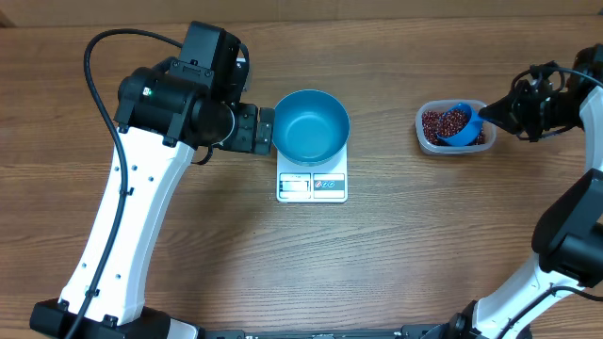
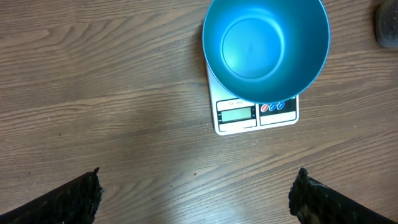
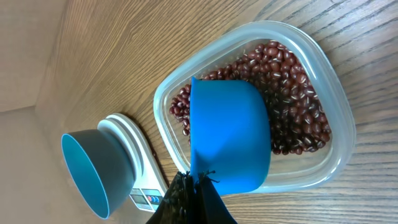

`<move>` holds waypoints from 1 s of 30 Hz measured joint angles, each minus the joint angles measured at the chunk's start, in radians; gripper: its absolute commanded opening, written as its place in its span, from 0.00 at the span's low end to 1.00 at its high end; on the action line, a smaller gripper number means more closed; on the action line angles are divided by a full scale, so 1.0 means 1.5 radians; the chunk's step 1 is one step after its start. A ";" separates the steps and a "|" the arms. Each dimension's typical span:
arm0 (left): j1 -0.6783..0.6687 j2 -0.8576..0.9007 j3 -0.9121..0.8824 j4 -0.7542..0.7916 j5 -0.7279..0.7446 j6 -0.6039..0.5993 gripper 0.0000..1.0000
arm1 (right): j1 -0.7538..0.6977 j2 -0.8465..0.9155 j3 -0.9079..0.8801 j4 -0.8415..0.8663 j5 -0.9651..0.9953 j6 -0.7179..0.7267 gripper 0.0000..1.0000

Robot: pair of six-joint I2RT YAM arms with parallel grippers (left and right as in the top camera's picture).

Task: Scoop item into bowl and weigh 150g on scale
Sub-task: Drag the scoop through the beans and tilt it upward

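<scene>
The blue bowl (image 1: 311, 125) stands on the white scale (image 1: 312, 185) at the table's middle, and no beans show inside it. My left gripper (image 1: 268, 130) is open just left of the bowl, not touching it. In the left wrist view its fingertips (image 2: 81, 198) stand wide apart over bare wood, with the bowl (image 2: 266, 46) and scale (image 2: 256, 115) ahead. The red-brown beans (image 3: 292, 93) lie in a clear tub (image 3: 339, 124) at the right. My right gripper (image 3: 194, 186) is shut on the handle of a blue scoop (image 3: 229, 140), which is tilted down into the beans.
The clear tub (image 1: 421, 121) sits about a bowl's width to the right of the scale. My left arm's white link (image 1: 132, 217) crosses the table's left side and the right arm (image 1: 575, 235) stands at the right edge. The tabletop is brown wood.
</scene>
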 measured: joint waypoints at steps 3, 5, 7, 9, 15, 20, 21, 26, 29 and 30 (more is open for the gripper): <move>0.000 0.000 0.000 0.000 0.000 0.000 0.99 | 0.000 0.000 0.000 -0.002 -0.002 0.000 0.04; 0.000 0.000 0.000 0.000 0.000 0.000 1.00 | -0.001 0.000 0.000 -0.005 -0.009 -0.006 0.04; 0.000 0.000 0.000 0.000 0.000 0.000 1.00 | -0.002 0.000 0.000 -0.008 -0.021 -0.011 0.04; 0.000 0.000 0.000 0.000 0.000 0.000 1.00 | -0.005 0.000 0.000 -0.010 -0.032 -0.016 0.04; 0.000 0.000 0.000 0.000 0.000 0.000 1.00 | -0.024 0.000 0.000 -0.019 -0.072 -0.026 0.04; 0.000 0.000 0.000 0.000 0.000 0.000 1.00 | -0.045 0.000 0.000 -0.025 -0.118 -0.043 0.04; 0.000 0.000 0.000 0.000 0.000 0.000 0.99 | -0.047 0.000 0.000 -0.025 -0.126 -0.047 0.04; 0.000 0.000 0.000 0.000 0.000 0.000 1.00 | -0.065 0.000 0.000 -0.034 -0.206 -0.080 0.04; 0.000 0.000 0.000 0.000 0.000 0.000 1.00 | -0.065 0.000 0.000 -0.037 -0.239 -0.092 0.04; 0.000 0.000 0.000 0.000 0.000 0.000 1.00 | -0.066 0.000 -0.001 -0.039 -0.264 -0.100 0.04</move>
